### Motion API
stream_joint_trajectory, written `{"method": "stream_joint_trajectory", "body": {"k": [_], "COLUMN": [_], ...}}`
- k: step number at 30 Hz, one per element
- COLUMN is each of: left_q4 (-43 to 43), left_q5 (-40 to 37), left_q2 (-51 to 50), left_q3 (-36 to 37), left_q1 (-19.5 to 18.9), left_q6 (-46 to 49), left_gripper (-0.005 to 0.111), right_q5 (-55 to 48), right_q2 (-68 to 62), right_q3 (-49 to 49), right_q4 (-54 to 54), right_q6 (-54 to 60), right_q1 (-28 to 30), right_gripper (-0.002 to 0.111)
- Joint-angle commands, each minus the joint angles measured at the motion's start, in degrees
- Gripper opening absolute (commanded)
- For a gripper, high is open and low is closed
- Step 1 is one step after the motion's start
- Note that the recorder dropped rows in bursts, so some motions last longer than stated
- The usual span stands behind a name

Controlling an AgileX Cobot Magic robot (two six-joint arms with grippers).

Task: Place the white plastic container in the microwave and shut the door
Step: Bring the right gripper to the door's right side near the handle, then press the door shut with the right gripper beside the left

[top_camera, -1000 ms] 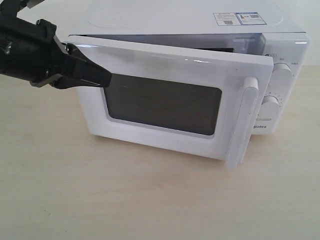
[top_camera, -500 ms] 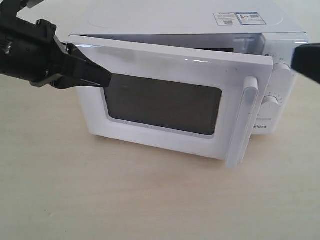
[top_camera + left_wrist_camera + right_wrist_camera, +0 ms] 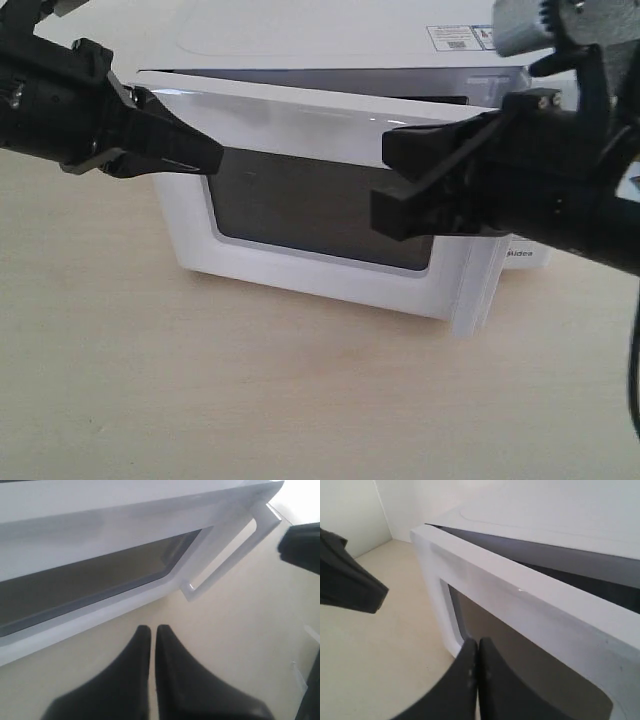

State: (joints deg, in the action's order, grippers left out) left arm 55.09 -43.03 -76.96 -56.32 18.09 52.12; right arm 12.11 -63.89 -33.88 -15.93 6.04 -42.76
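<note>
Exterior and both wrist views: the closing stage of the task.

The door (image 3: 300, 125) of the microwave (image 3: 300, 35) stands ajar, its hinge side at your left and its handle side swung out toward the camera, so a dark gap shows along its top edge. You cannot see the white plastic container in any view. It may sit in the cavity behind the door, but the gap and the dark mesh window (image 3: 300, 210) reveal nothing.

The left gripper (image 3: 205, 155) has its fingers pressed together and holds nothing. Its tip lies near the upper hinge-side corner of the window, probably placed for a flat push. Touching or just short cannot be told.

The right gripper (image 3: 385, 185) is likewise pressed shut and empty. It reaches across in front of the handle side, where a push would turn the door most easily. The right wrist view puts its tips (image 3: 476, 642) close to the window frame.

The right arm hides the dials and most of the bar handle (image 3: 230, 555). The label (image 3: 455, 38) on top and the bare table (image 3: 250, 400) lie outside the door's swing.
</note>
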Motion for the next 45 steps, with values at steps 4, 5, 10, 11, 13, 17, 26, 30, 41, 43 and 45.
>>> {"method": "stream_joint_trajectory", "body": {"k": [4,5,10,11,13,17,26,30,41,43,45], "left_q4": [0.6,0.6,0.6,0.6,0.6,0.6,0.6,0.6,0.6,0.6,0.6], "left_q5": [1.7,1.7,1.7,1.7,1.7,1.7,2.3,2.7,3.0,3.0,3.0], "left_q2": [0.0,0.0,0.0,0.0,0.0,0.0,0.0,0.0,0.0,0.0,0.0], "left_q3": [0.2,0.2,0.2,0.2,0.2,0.2,0.2,0.2,0.2,0.2,0.2], "left_q1": [0.4,0.4,0.4,0.4,0.4,0.4,0.4,0.4,0.4,0.4,0.4], "left_q6": [0.3,0.3,0.3,0.3,0.3,0.3,0.3,0.3,0.3,0.3,0.3], "left_gripper": [0.004,0.004,0.004,0.004,0.004,0.004,0.004,0.004,0.004,0.004,0.004], "right_q5": [10.1,11.7,18.6,19.8,20.9,21.1,24.1,23.9,25.3,25.7,26.4], "right_q2": [-11.5,-12.3,-12.8,-12.8,-12.8,-12.8,-16.4,-18.7,-23.3,-23.7,-23.7], "right_q3": [-2.3,-2.4,-2.4,-2.4,-2.4,-2.4,-3.6,-5.6,-11.4,-11.9,-12.8], "right_q4": [-9.2,-10.1,-18.9,-20.2,-21.7,-25.2,-30.6,-31.3,-40.3,-40.4,-40.4], "right_q6": [3.7,3.7,7.1,8.1,10.1,11.5,16.9,17.7,26.9,27.3,27.5], "right_q1": [-0.3,-0.3,-0.3,-0.3,-0.3,-0.3,-0.2,-0.2,-0.2,-0.2,-0.2], "right_gripper": [0.000,0.000,0.000,0.000,0.000,0.000,0.000,0.000,0.000,0.000,0.000]}}
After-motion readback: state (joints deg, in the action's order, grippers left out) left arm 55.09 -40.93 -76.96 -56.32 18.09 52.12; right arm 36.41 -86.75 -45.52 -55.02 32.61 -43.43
